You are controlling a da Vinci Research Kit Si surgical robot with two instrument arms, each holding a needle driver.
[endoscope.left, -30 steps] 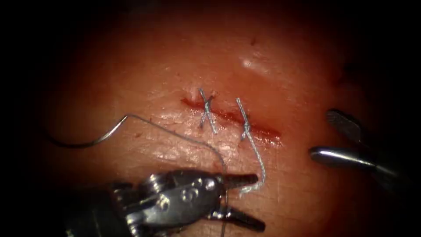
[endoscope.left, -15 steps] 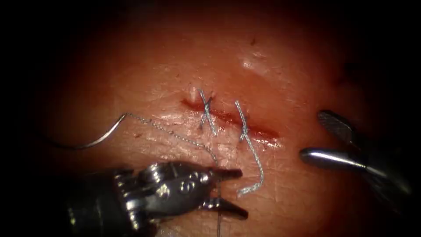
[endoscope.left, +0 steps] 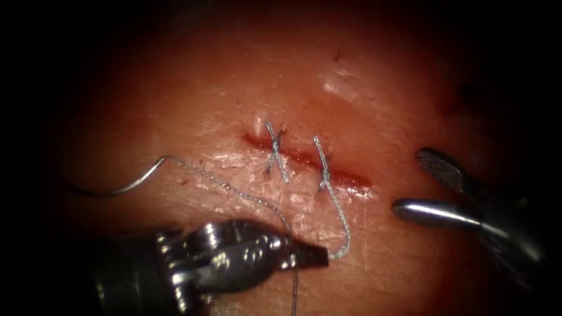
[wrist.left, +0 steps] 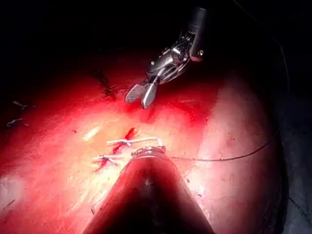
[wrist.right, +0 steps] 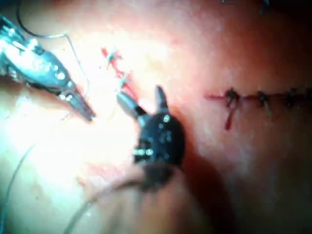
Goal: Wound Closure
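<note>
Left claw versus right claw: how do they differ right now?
The left claw is shut on the thread, below the cut; the right claw is open, holding nothing, right of the cut. Both sit clear of the needle, which lies on the tissue left of the cut.

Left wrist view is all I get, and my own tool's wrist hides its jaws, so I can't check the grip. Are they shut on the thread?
Observer: Yes. In the endoscope view the left tool has its jaws shut on the thread, which runs on below them.
Operator: Where is the needle?
Observer: The needle lies loose on the tissue, left of the cut, not in the tissue and held by neither tool.
Operator: I see the right tool at an awkward angle. Is it holding anything?
Observer: No. The right tool sits right of the cut with its jaws open, holding nothing.
</note>
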